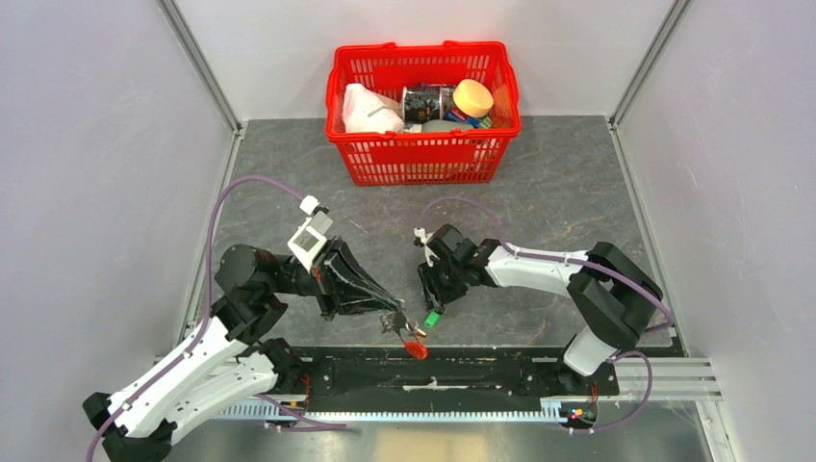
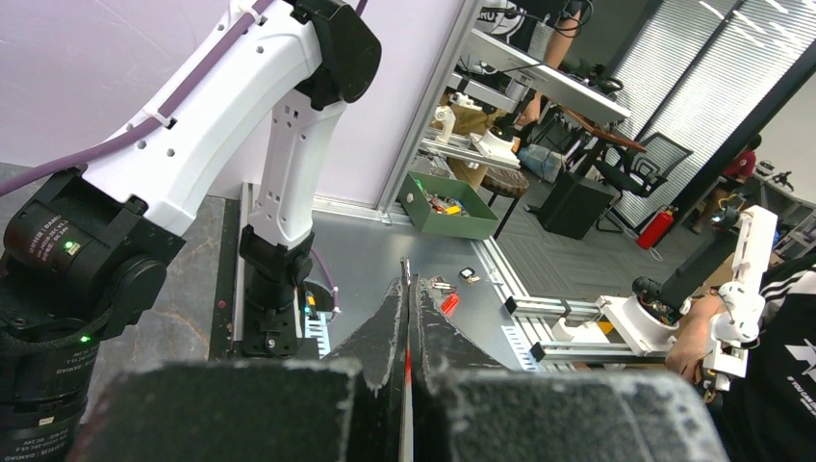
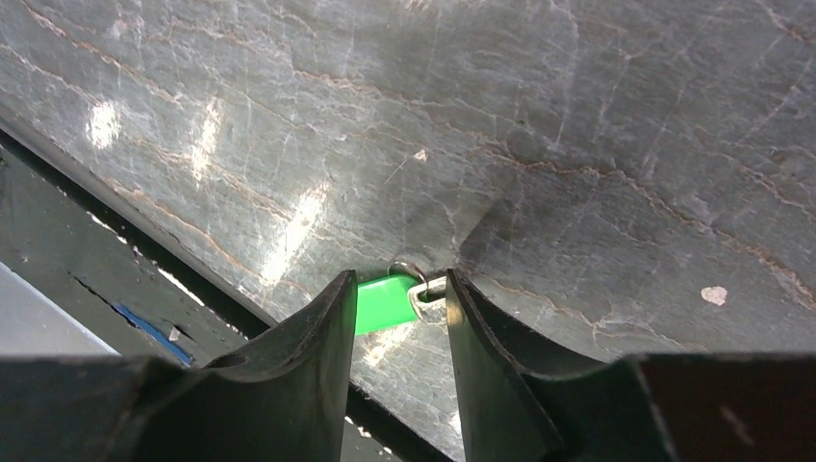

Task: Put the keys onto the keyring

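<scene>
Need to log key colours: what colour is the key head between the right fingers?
The key head is bright green, clearest in the right wrist view.

Two arms, the left arm (image 1: 192, 375) and the right arm (image 1: 548, 269), stand at the near edge of the tabletop (image 1: 577, 192), each with one gripper: left gripper (image 1: 396, 322), right gripper (image 1: 431, 310). One green-headed key (image 3: 385, 300) shows; other keys cannot be counted. One keyring (image 1: 416, 348) with a red loop hangs by the near edge. One red basket (image 1: 423, 159) sits at the far edge, holding one white pouch (image 1: 370, 111), one dark can (image 1: 423, 101) and one yellow-lidded jar (image 1: 471, 96) — the remainder is too jumbled to count.
</scene>
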